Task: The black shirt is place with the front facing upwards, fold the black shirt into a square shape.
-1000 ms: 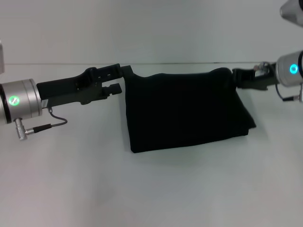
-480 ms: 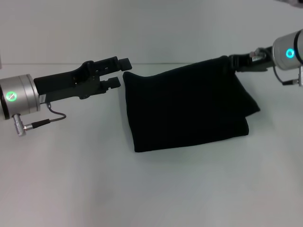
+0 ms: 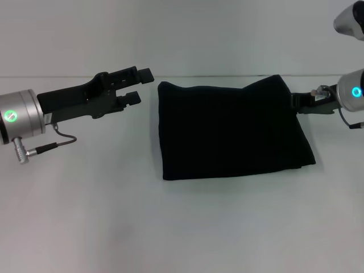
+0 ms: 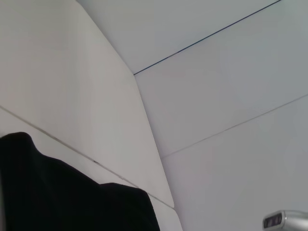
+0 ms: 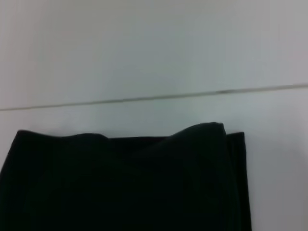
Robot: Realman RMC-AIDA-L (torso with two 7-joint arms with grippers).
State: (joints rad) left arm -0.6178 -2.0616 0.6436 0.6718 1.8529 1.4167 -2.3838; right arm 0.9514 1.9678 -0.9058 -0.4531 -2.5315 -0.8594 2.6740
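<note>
On the white surface (image 3: 182, 227), the black shirt (image 3: 233, 132) lies folded into a near-square block between both tools. Left tool (image 3: 142, 85), jaws parted and empty, hangs just beside its far left corner; right tool (image 3: 298, 104), grip indiscernible, sits at the raised right corner. Best practice is probably a clean withdrawal without dragging cloth.

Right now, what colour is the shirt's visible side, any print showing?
Plain black, no print visible on the black shirt; head view shows it best.

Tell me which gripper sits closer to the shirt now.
The right gripper: it sits at the edge of the shirt near its far right corner. The left gripper is open, with bare table between it and the shirt.
</note>
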